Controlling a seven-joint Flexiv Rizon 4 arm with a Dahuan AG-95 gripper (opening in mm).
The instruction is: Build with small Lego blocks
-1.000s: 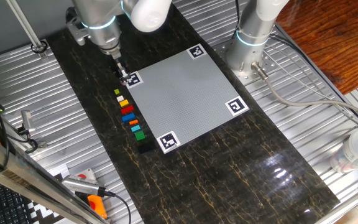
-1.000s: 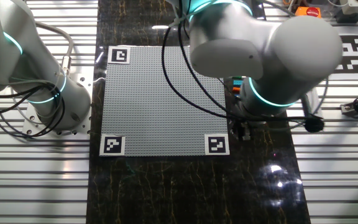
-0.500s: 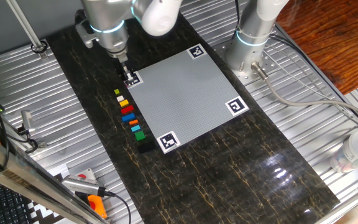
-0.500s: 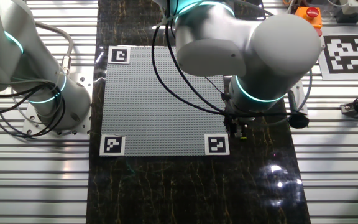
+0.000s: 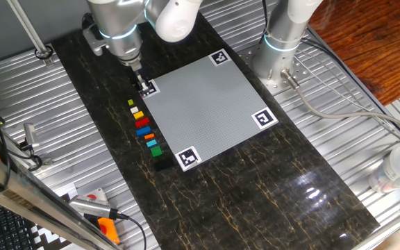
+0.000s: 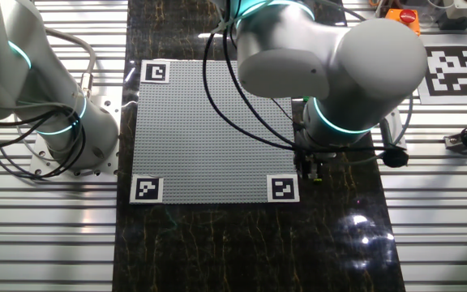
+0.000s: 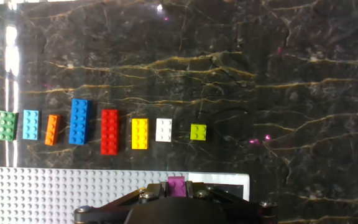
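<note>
My gripper [image 5: 145,87] hangs over the far-left corner tag [image 5: 149,88] of the grey plate [image 5: 207,111]. In the hand view my gripper [image 7: 178,186] is shut on a small pink brick [image 7: 178,185], held between the jaws above the tag [image 7: 219,181]. On the black mat beside the plate lies a row of small bricks: olive [image 7: 197,131], white [image 7: 163,130], yellow [image 7: 140,134], red [image 7: 109,131], long blue [image 7: 79,121], orange [image 7: 53,129], short blue [image 7: 31,124], green [image 7: 6,124]. The row also shows in one fixed view, from olive [image 5: 130,103] to black [image 5: 160,164]. In the other fixed view my arm hides most of it.
A second robot base [image 5: 280,48] stands behind the plate's far right corner. Ribbed metal table [image 5: 26,111] flanks the black mat [image 5: 255,194]. An orange box with a red button lies at the front left. Cables [image 5: 339,104] run along the right side.
My gripper has shifted a little toward the plate's corner tag with the pink brick still in it. The row of bricks has not moved.
</note>
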